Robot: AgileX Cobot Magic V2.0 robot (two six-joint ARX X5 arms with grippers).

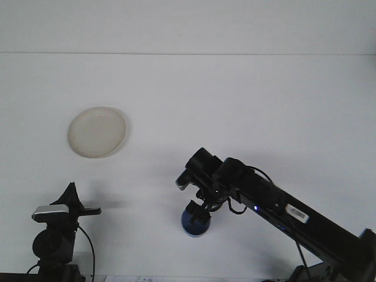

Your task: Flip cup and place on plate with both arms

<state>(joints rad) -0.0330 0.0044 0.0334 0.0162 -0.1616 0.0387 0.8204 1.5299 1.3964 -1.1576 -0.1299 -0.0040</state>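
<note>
A blue cup [192,225] sits low on the white table [235,106], near the front edge at centre. My right gripper [197,212] reaches down from the right and is shut on the cup's top, hiding part of it. The cream plate [97,131] lies empty at the left, well away from the cup. My left gripper [71,198] stays at the bottom left corner, below the plate, with nothing near it.
The right arm [282,208] stretches from the lower right corner across the front of the table. The table's far edge [188,54] runs across the top of the view.
</note>
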